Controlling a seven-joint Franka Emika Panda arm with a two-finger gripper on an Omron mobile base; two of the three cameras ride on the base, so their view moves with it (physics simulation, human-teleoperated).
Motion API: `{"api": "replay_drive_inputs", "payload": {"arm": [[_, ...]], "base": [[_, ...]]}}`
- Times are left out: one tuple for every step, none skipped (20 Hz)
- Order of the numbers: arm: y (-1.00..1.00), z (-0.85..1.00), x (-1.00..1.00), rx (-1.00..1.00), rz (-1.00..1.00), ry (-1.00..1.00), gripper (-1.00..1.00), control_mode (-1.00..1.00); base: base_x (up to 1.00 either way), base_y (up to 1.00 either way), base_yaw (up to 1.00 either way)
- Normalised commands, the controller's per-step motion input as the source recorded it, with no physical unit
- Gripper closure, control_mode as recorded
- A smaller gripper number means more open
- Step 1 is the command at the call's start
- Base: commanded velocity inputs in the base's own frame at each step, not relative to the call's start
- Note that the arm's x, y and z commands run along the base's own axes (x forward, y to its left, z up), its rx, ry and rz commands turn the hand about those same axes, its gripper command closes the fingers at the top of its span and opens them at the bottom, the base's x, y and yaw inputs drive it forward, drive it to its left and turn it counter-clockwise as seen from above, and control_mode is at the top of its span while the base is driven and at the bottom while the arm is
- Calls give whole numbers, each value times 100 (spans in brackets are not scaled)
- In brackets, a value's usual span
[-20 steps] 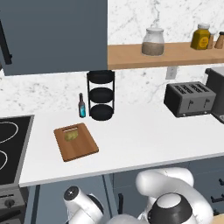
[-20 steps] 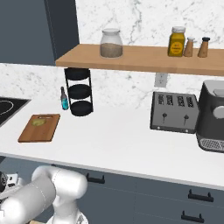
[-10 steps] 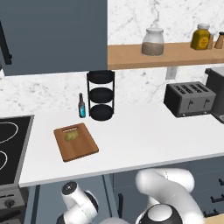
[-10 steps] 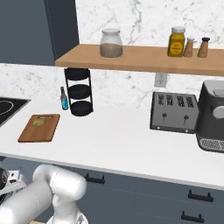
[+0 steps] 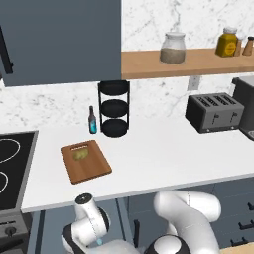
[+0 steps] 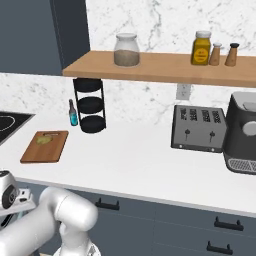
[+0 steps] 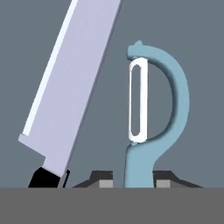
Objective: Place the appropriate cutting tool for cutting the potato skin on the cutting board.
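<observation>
The cutting tool, a light-blue peeler (image 7: 178, 98) with a looped head, lies on a dark grey surface close in front of the hand. My gripper (image 7: 133, 181) is shut on its slim handle, with one dark fingertip (image 7: 101, 180) on each side. A long silver-bladed, black-handled knife (image 7: 74, 83) lies just left of it, apart from the fingers. The arm reaches low, below the counter's front edge (image 5: 124, 193). Up on the counter lies the brown cutting board (image 5: 92, 166) (image 6: 37, 150), with the small yellowish potato (image 5: 81, 155) (image 6: 45, 140) on it near its slot handle.
A small blue bottle (image 5: 92, 120) and a black three-tier rack (image 5: 114, 108) stand behind the board. A toaster (image 5: 216, 111) and a coffee machine (image 6: 242, 132) sit at the right, a stove (image 5: 10, 168) at the left. A wooden shelf (image 6: 150, 70) carries jars.
The arm's white hand has shifted slightly below the counter's front edge. Nothing on the counter has moved.
</observation>
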Motion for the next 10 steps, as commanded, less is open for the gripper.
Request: {"api": "replay_drive_inputs", "payload": {"arm": [[0,-91,-82,9,0,6,100,-100],[3,-89,-81,9,0,6,100,-100],[9,-82,-89,9,0,3,100,-100],[19,-74,-95,9,0,0,100,-100],[16,-61,-91,8,0,0,100,-100],[19,-51,-95,7,0,0,100,-100],[29,-47,-91,7,0,0,100,-100],[30,-34,-100,7,0,0,100,-100],[39,-34,-95,5,0,0,100,-100],[42,-8,-71,4,-2,0,100,-100]], "base": [[0,0,0],[0,0,0],[0,0,0],[0,0,0],[0,0,0],[0,0,0],[0,0,0],[0,0,0],[0,0,0],[0,0,0]]}}
